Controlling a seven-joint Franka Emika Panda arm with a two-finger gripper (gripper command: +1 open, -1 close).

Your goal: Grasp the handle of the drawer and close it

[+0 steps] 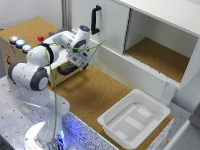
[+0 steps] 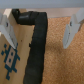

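Note:
The drawer (image 1: 61, 62) is a small pale wooden box standing out from the wooden unit at the exterior view's left, partly hidden by my arm. Its short black handle (image 1: 67, 70) lies across the light front panel (image 2: 12, 55). My gripper (image 1: 80, 63) hovers just in front of it, open. In the wrist view the handle (image 2: 35, 47) runs as a black bar between the two spread fingertips (image 2: 74, 27), nearer one finger and touching neither. My gripper (image 2: 40, 30) holds nothing.
A wooden unit with coloured buttons (image 1: 20, 42) stands behind the drawer. A white cabinet with a cork-lined shelf (image 1: 155, 55) and an upright black door handle (image 1: 95, 19) fills the back. A white plastic tub (image 1: 134, 117) sits on the cork floor (image 1: 95, 95). A green cable (image 1: 55, 95) hangs past my arm.

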